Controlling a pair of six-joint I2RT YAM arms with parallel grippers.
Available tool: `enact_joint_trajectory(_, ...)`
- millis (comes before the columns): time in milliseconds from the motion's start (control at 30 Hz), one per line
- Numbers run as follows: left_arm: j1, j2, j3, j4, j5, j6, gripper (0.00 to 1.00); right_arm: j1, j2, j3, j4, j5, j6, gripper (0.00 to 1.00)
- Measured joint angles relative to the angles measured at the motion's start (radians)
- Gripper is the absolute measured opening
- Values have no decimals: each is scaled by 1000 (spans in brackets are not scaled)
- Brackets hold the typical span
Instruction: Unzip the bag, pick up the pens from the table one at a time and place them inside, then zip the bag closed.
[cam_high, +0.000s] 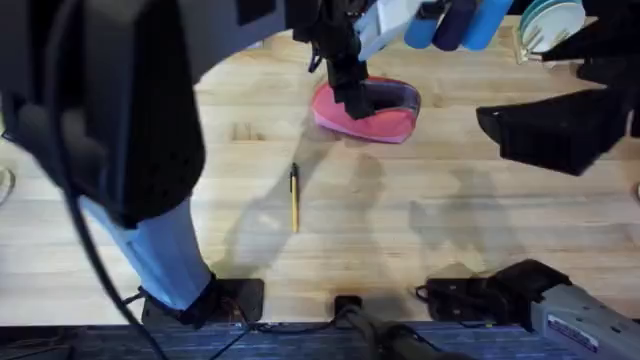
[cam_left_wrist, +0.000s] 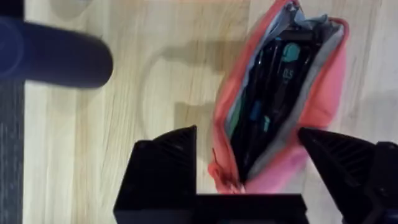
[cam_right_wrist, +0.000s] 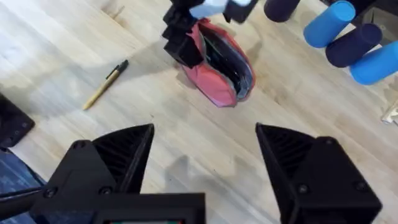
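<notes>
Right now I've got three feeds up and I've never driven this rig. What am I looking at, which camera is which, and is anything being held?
Two robot arms work at a wooden table. One picture looks down from above; the other two come from cameras on each wrist, with that arm's own fingers at the bottom edge. The left end effector hangs open over the pink bag, which is unzipped with dark things inside. The right end effector is open too, above bare wood. Neither holds anything. One yellow pen lies on the table. Blue and dark cylinders stand behind the bag.
</notes>
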Motion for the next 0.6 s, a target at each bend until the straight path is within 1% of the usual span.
enact_joint_trajectory(100, 9, -41, 0, -28, -16, -60, 993, 0, 0, 0, 0, 0, 0, 998)
enact_joint_trajectory(267, 26, -90, 0, -92, -14, -242, 993, 0, 0, 0, 0, 0, 0, 998)
enact_joint_trajectory(400, 41, -100, 0, -179, -4, -385, 995, 0, 0, 0, 0, 0, 0, 998)
enact_joint_trajectory(500, 53, -100, 0, -248, -3, -463, 995, 0, 0, 0, 0, 0, 0, 998)
enact_joint_trajectory(600, 63, -100, 0, -291, -9, -514, 996, 0, 0, 0, 0, 0, 0, 998)
